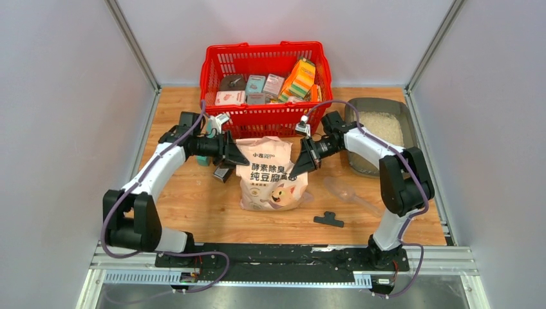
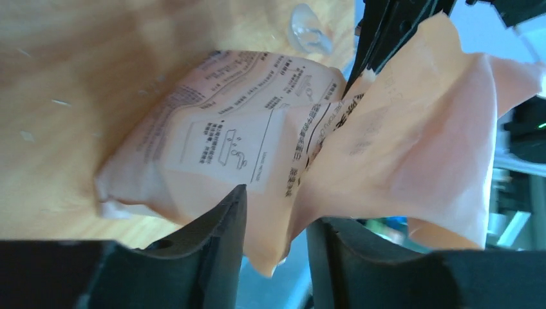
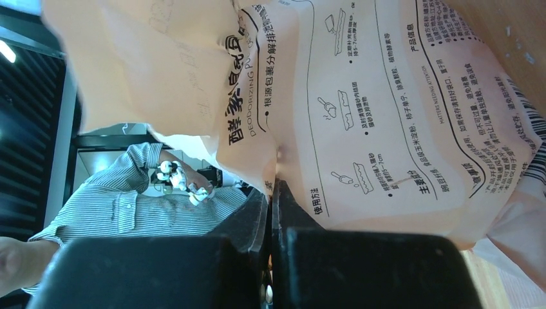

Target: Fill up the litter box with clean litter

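Grey walls are closing in a wooden counter [image 1: 193, 199], with open boards lying along its front. At centre a pinkish cat litter bag [image 1: 273, 177] is standing, showing "酵素除臭 纯豆腐" above a cartoon cat; its back is showing "DEODORIZING". The left gripper [image 1: 243, 156] fingers are parting around a bunched top corner, and the right gripper [image 1: 297, 168] fingers are pressing together on the opposite edge. The litter box [image 1: 376, 102] is sitting back right beside the red basket [image 1: 265, 61], holding clean litter [image 1: 381, 125] and partly hiding behind the right arm [image 1: 399, 174].
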Robot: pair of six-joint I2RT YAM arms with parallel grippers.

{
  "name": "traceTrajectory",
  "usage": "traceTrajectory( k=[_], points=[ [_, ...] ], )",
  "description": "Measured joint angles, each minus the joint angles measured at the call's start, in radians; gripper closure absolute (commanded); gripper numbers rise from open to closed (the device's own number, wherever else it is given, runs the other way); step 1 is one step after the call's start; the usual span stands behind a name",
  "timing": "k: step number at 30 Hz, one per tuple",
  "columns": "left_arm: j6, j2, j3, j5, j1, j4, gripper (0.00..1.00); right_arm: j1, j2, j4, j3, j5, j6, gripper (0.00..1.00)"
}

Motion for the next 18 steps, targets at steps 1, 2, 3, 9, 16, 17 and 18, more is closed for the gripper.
traceTrajectory(
  k=[1, 2, 3, 9, 16, 17, 18],
  points=[
    [0.037, -0.021, 0.003, -0.017, 0.01, 0.0, 0.46, -0.001, 0.004, -0.003, 0.004, 0.0, -0.001, 1.0],
    [0.071, -0.055, 0.0, -0.037, 0.019, -0.002, 0.36, -0.004, 0.009, -0.006, 0.01, -0.003, -0.001, 1.0],
    [0.105, -0.106, -0.015, -0.054, 0.027, 0.006, 0.27, -0.006, 0.016, -0.008, 0.016, -0.005, -0.002, 1.0],
    [0.232, -0.422, -0.228, -0.101, 0.018, 0.225, 0.24, -0.013, 0.046, -0.011, 0.052, -0.013, -0.005, 1.0],
    [0.206, -0.295, -0.354, -0.149, -0.045, 0.515, 0.23, -0.013, 0.032, -0.016, 0.069, 0.034, -0.03, 0.94],
    [0.194, -0.287, -0.359, -0.161, -0.055, 0.547, 0.24, -0.013, 0.023, -0.015, 0.069, 0.049, -0.035, 0.93],
    [0.182, -0.285, -0.36, -0.17, -0.061, 0.578, 0.24, -0.012, 0.008, -0.001, 0.064, 0.067, -0.029, 0.93]
  ],
)
